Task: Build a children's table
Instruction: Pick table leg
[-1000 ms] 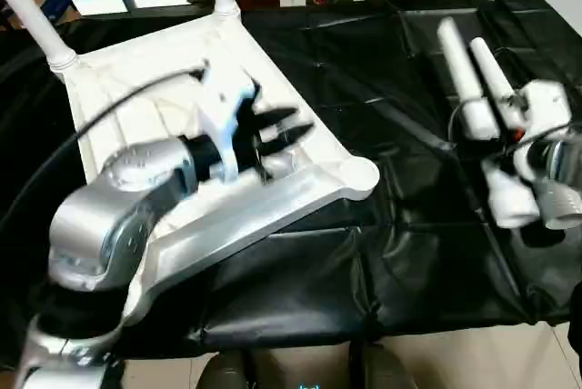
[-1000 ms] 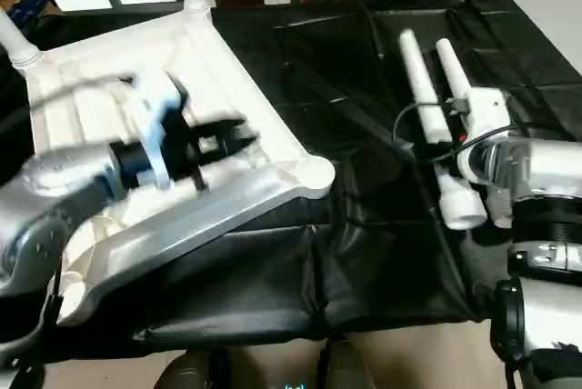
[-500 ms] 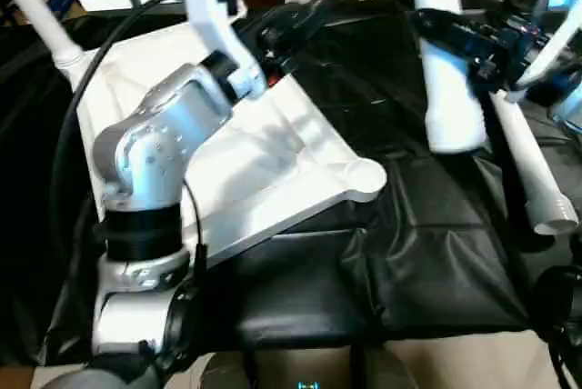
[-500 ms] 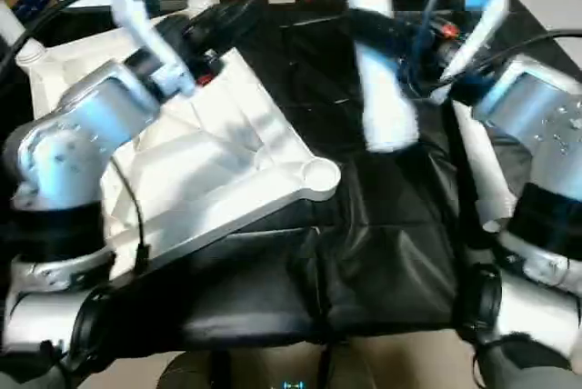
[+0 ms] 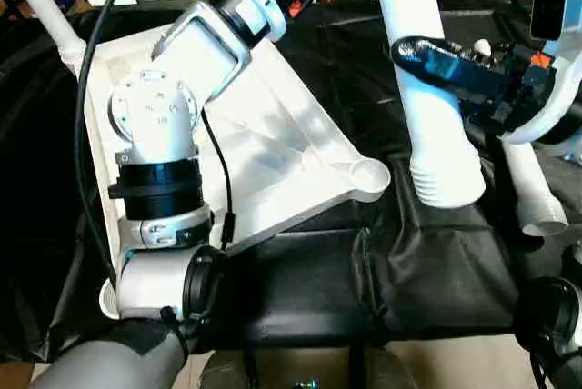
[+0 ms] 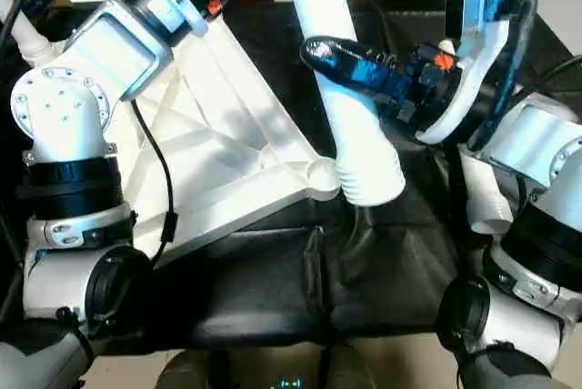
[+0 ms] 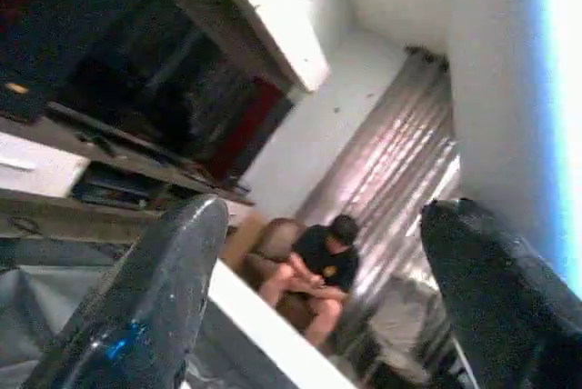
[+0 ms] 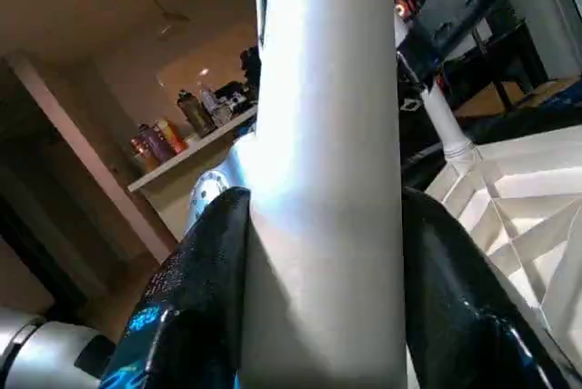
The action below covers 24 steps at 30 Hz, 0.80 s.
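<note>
Lifted off the black mat since earlier, the long white tapered tube leg (image 6: 350, 116) is hanging upright, pinched by the right gripper (image 6: 364, 69), to the right of the white ribbed plastic tabletop's (image 6: 218, 148) near-right corner socket (image 6: 320, 174), while the left gripper (image 7: 318, 298) is hovering spread, empty.

Glossy white plastic leg (image 5: 427, 107), wrinkled black sheet (image 5: 409, 271)

White tube leg (image 8: 327, 171) clamped between the right gripper's (image 8: 318, 289) two black fingers (image 8: 195, 298), ribbed table top (image 8: 518, 198) beyond.
</note>
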### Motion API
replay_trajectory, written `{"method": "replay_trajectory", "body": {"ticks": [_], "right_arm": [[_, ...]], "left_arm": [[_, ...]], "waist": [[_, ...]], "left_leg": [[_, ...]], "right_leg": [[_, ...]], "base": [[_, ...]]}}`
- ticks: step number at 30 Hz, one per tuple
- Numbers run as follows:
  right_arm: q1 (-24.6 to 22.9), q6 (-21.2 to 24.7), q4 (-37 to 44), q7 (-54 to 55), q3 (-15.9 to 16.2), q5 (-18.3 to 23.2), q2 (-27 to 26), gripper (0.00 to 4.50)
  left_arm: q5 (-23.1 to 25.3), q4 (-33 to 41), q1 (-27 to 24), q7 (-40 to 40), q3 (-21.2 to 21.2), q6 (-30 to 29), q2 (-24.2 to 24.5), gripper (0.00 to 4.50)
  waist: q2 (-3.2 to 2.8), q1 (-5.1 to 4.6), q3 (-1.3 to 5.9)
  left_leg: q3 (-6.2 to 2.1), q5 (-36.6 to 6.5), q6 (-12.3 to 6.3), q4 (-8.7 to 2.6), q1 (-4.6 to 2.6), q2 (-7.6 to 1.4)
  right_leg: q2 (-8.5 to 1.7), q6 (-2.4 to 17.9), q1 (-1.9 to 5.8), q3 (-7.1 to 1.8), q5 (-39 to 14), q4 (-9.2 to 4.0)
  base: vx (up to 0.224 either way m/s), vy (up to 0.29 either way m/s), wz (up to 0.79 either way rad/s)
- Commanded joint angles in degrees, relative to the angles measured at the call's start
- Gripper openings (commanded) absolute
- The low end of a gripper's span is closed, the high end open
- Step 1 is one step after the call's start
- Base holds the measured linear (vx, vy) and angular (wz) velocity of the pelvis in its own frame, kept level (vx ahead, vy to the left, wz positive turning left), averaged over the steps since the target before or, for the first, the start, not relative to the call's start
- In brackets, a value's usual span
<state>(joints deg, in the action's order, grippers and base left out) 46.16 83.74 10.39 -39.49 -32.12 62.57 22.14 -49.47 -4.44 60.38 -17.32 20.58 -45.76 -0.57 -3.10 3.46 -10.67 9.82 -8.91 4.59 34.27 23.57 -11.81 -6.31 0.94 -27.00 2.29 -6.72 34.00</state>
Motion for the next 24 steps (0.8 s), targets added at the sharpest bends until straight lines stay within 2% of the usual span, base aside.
{"method": "replay_trajectory", "body": {"ticks": [1, 2, 6, 9, 12, 13, 19, 20, 22, 24], "right_arm": [[-0.55, 1.86, 1.70, 1.67, -1.12, 3.31, 0.21, 1.82], [-0.55, 1.86, 1.70, 1.67, -1.12, 3.31, 0.21, 1.82], [-1.46, 3.61, 1.79, 1.98, -0.97, 5.58, 0.86, 1.82], [-2.88, 4.38, 2.36, 1.29, -0.25, 6.70, 1.09, 1.82], [-3.26, 4.55, 2.54, 1.37, -0.12, 7.11, 0.90, 1.82], [-3.94, 4.74, 3.12, 1.55, 0.29, 7.73, 0.38, 1.82], [-4.70, 3.62, 4.11, 5.19, 0.86, 10.58, -0.51, 1.81], [-4.50, 3.38, 3.93, 5.57, 0.69, 10.94, -0.48, 1.81], [-4.32, 3.05, 3.75, 5.98, 0.54, 11.43, -0.40, 1.81], [-4.02, 2.55, 3.74, 6.27, 0.31, 11.66, -0.23, 1.81]], "left_arm": [[-4.06, 1.41, 1.90, -0.42, 1.75, -1.74, -0.60, 4.20], [-4.06, 1.41, 1.90, -0.42, 1.75, -1.74, -0.60, 4.39], [-8.83, 1.48, 2.30, -0.66, 2.30, -3.88, -0.74, 4.50], [-12.54, 1.07, 2.24, -2.23, 2.38, -5.97, -0.77, 4.50], [-13.79, 0.93, 2.22, -2.69, 2.59, -6.55, -0.92, 4.50], [-15.78, 0.67, 2.13, -3.38, 3.06, -7.34, -1.25, 4.50], [-23.53, 0.05, 1.72, -5.70, 5.40, -9.61, -1.33, 4.50], [-23.71, 0.00, 1.57, -5.93, 5.42, -9.72, -1.05, 4.50], [-23.82, -0.07, 1.38, -6.13, 5.35, -9.85, -0.63, 4.50], [-21.90, 0.04, 0.69, -7.40, 4.46, -9.52, 0.43, 4.50]], "waist": [[2.23, 0.25, 6.35], [2.21, 0.21, 6.32], [2.22, 0.39, 6.45], [2.22, 0.53, 6.64], [2.19, 0.64, 6.73], [2.06, 0.67, 6.99], [1.88, 1.05, 7.12], [1.69, 1.11, 7.12], [1.80, 1.25, 7.09], [1.73, 1.41, 7.03]], "left_leg": [[1.06, -2.41, -5.74, -2.97, -0.69, 1.55], [1.06, -2.34, -5.64, -2.96, -0.65, 1.60], [1.05, -2.15, -5.51, -2.94, -0.62, 1.60], [1.09, -1.74, -5.46, -2.87, -0.62, 1.60], [1.06, -0.91, -5.71, -2.84, -0.62, 1.48], [1.01, -0.69, -5.75, -2.75, -0.56, 1.48], [1.00, -0.29, -6.02, -2.62, -0.52, 1.48], [0.97, -0.35, -5.96, -2.62, -0.52, 1.48], [1.04, -0.93, -5.69, -2.64, -0.56, 1.46], [1.04, -1.25, -5.47, -2.73, -0.61, 1.45]], "right_leg": [[0.43, 9.84, 4.94, -0.43, -14.67, -3.43], [0.43, 9.88, 4.96, -0.42, -14.74, -3.41], [0.47, 9.90, 4.97, -0.37, -14.41, -3.36], [0.50, 9.70, 5.02, -0.36, -13.75, -3.28], [0.53, 9.93, 4.95, -0.37, -12.42, -3.13], [0.48, 10.30, 5.11, -0.32, -12.11, -2.99], [0.43, 11.48, 5.09, -0.26, -10.34, -2.80], [0.44, 11.47, 5.09, -0.26, -10.43, -2.78], [0.48, 11.05, 5.07, -0.28, -10.94, -2.88], [0.48, 10.29, 5.03, -0.31, -11.81, -2.98]], "base": [[0.000, 0.000, 0.00], [0.000, 0.000, 0.00], [0.000, 0.000, 0.00], [0.000, 0.000, 0.00], [0.000, 0.000, 0.00], [0.000, 0.000, 0.00], [0.000, 0.000, 0.00], [0.000, 0.000, 0.00], [0.000, 0.000, 0.00], [0.000, 0.000, 0.00]]}}
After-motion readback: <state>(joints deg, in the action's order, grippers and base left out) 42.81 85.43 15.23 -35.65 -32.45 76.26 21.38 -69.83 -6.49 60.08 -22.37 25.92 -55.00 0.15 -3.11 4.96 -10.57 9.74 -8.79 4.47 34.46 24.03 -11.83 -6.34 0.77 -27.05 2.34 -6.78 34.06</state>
